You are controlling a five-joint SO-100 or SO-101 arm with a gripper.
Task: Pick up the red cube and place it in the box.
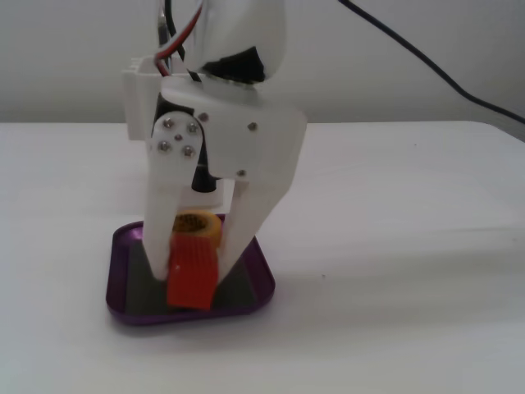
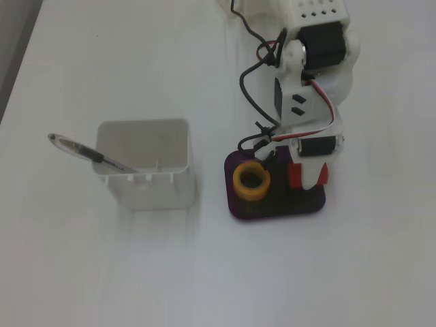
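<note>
We see a plain white table [image 1: 410, 246] filling most of both fixed views, its surface smooth and matte with soft, even light and faint shadows. Behind its far edge in a fixed view stands a bare, pale grey-white wall [image 1: 74, 49]. In the top-down fixed view, a darker grey strip [image 2: 12, 48] runs along the table's upper left edge.
</note>
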